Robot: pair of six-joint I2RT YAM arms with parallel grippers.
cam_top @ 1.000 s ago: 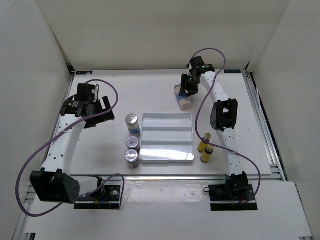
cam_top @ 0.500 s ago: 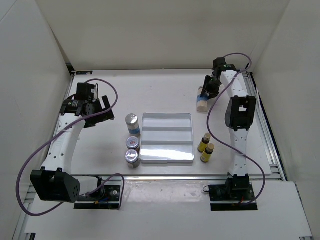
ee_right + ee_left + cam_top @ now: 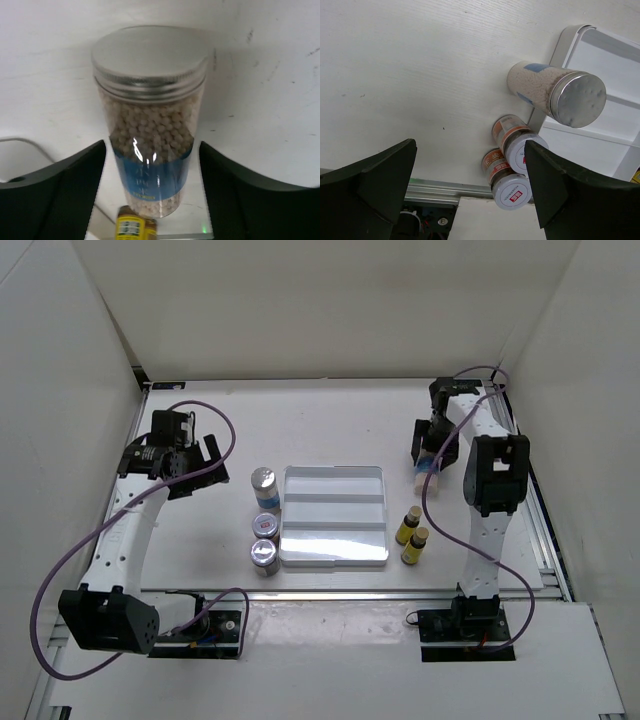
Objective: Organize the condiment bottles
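Note:
A tall silver-capped bottle (image 3: pixel 150 120) with a blue label lies on its side between the fingers of my right gripper (image 3: pixel 151 165), which is open with a gap on each side. From above, this gripper (image 3: pixel 428 453) hides most of that bottle (image 3: pixel 424 473), just behind two slim yellow bottles (image 3: pixel 407 526) (image 3: pixel 414 545). A second tall bottle (image 3: pixel 263 482) and two short red-labelled jars (image 3: pixel 266 526) (image 3: pixel 264 556) line the tray's left side. My left gripper (image 3: pixel 195 462) hovers open to their left, holding nothing. Its wrist view shows the tall bottle (image 3: pixel 555 92) and both jars (image 3: pixel 517 145) (image 3: pixel 507 180).
A white ridged tray (image 3: pixel 334 478) lies in the middle of the table, its corner (image 3: pixel 570 37) also in the left wrist view. Metal rails (image 3: pixel 530 510) run along the table's right and near edges. Purple cables loop off both arms.
My right arm swung the tall bottle from the far middle over to the right side, behind the yellow bottles. Its jaws have opened off the bottle. The left arm barely moved.

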